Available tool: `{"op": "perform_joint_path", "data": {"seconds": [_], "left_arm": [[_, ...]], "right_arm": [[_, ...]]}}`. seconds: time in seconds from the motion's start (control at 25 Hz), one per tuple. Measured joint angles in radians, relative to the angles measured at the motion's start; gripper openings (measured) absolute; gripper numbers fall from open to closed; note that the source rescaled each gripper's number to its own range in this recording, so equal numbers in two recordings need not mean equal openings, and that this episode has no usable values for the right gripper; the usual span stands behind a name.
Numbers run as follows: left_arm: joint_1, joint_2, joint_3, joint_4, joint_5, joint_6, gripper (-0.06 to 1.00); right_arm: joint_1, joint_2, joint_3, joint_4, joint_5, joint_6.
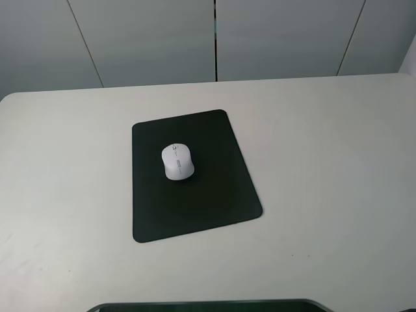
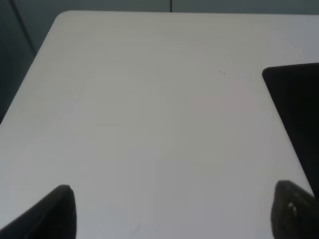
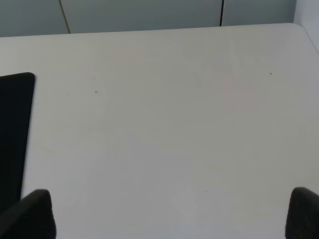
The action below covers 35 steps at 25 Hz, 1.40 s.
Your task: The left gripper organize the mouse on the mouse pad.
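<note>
The mouse [image 1: 177,160] sits on the mouse pad [image 1: 195,201], in its far half, nose pointing away. The left gripper [image 2: 172,211] hangs released off the pad's left edge, fingers spread over bare table [image 1: 325,162]; the right gripper [image 3: 172,214] likewise off its right edge. A careless approach could, I'd guess, nudge that glossy shell or drag the thin pad. Beyond the pad, grey wall panels [image 1: 149,39].

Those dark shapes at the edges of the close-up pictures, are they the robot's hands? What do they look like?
Yes. Each pincer shows only two black fingertips. On the left pincer they are matte and rounded, and one fingertip carries small pale specks. The right pincer has blunter, blockier black tips. No cables or arms show, and the overhead view shows neither pincer.
</note>
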<state>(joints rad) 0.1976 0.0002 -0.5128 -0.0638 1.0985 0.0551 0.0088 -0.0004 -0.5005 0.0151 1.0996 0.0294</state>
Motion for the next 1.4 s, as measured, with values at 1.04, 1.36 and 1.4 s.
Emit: {"op": "perform_joint_path", "data": {"seconds": [1.04,1.36,1.4], "left_arm": [[-0.065,0.0,0.001,0.0,-0.01,0.004,1.0],[-0.068,0.0,0.001,0.0,-0.01,0.003,1.0],[-0.068,0.0,0.001,0.0,-0.01,0.003,1.0]], "right_arm": [[0.0,0.0,0.0,0.0,0.0,0.0],[0.0,0.0,0.0,0.0,0.0,0.0],[0.0,0.0,0.0,0.0,0.0,0.0]]}}
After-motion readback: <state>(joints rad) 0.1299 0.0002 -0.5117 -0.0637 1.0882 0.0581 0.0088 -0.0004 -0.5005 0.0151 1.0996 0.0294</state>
